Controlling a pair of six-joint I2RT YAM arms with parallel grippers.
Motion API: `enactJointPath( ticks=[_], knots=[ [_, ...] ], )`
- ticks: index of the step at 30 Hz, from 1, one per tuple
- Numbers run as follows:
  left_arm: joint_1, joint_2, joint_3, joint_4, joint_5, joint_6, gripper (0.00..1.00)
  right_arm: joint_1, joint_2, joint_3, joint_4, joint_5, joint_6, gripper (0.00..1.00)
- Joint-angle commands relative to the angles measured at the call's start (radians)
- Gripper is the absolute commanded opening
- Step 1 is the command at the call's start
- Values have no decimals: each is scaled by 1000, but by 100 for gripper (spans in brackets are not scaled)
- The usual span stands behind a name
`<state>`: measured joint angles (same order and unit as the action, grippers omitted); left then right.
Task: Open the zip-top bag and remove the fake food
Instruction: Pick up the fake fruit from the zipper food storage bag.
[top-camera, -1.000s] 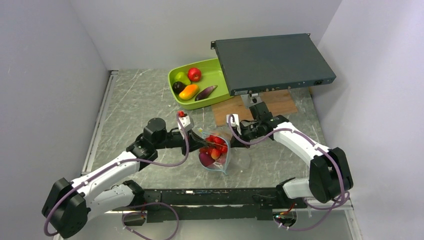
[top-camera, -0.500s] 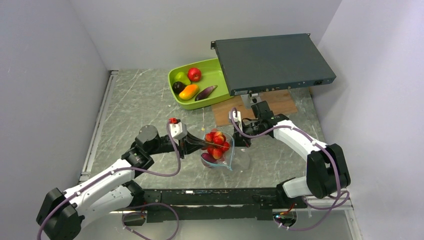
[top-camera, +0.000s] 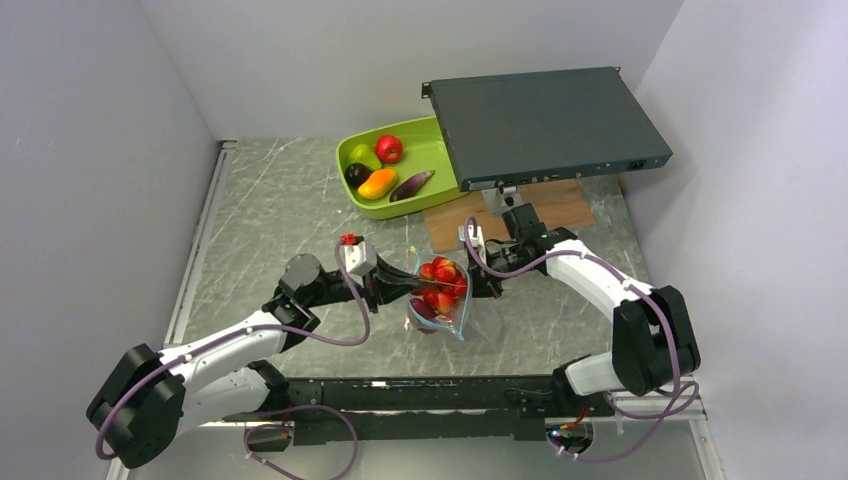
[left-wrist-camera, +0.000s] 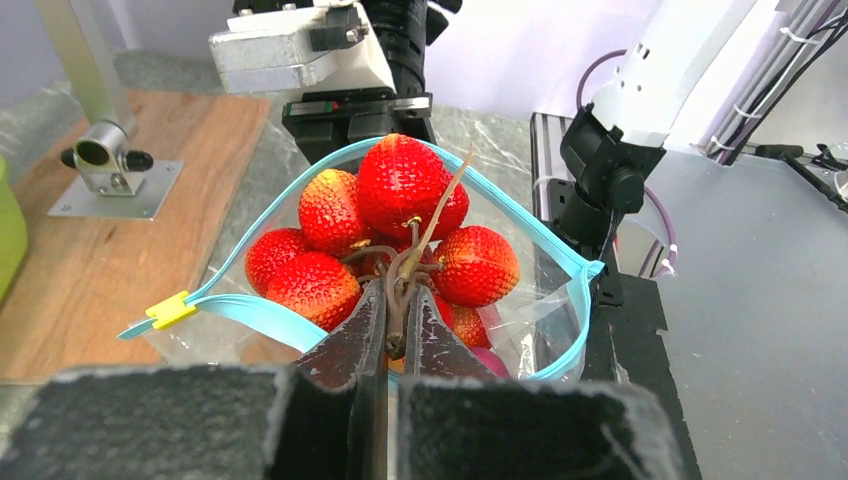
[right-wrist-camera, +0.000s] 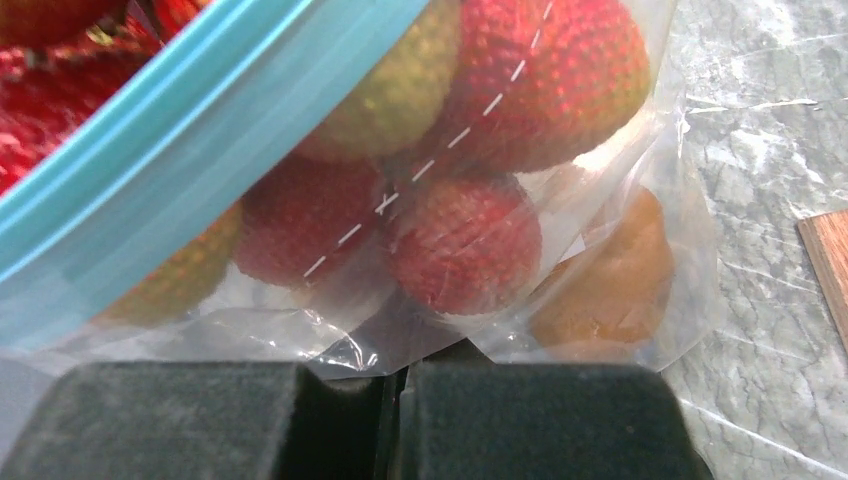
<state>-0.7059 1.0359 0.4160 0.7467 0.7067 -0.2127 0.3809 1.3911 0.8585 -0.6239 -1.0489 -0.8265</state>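
Fake food (left-wrist-camera: 400, 185) risen at zip-top bag (left-wrist-camera: 250, 312) mouth — left gripper (left-wrist-camera: 397, 340) pinches stem (left-wrist-camera: 396, 300), right gripper (right-wrist-camera: 400, 390) its wall.

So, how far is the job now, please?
Done: the zip-top bag stands open, and five fruits lie in the green tray. In hand: the left hand pinches the stem of the red bunch at the bag mouth, while the right hand grips the bag wall. Left: lifting the bunch out, then a purple piece and an orange piece.
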Motion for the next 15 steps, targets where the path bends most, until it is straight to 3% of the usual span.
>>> enactJointPath(
  ticks=[1, 6, 15],
  knots=[
    [-7, -79, -53, 225, -43, -5, 0, 3, 6, 36, 11, -54, -8, 0],
    [-7, -183, -117, 243, -125, 8, 0, -2, 12, 35, 19, -52, 3, 0],
    [-7, -193, -142, 317, -114, -31, 0, -22, 16, 39, 21, -77, 18, 0]
  ],
)
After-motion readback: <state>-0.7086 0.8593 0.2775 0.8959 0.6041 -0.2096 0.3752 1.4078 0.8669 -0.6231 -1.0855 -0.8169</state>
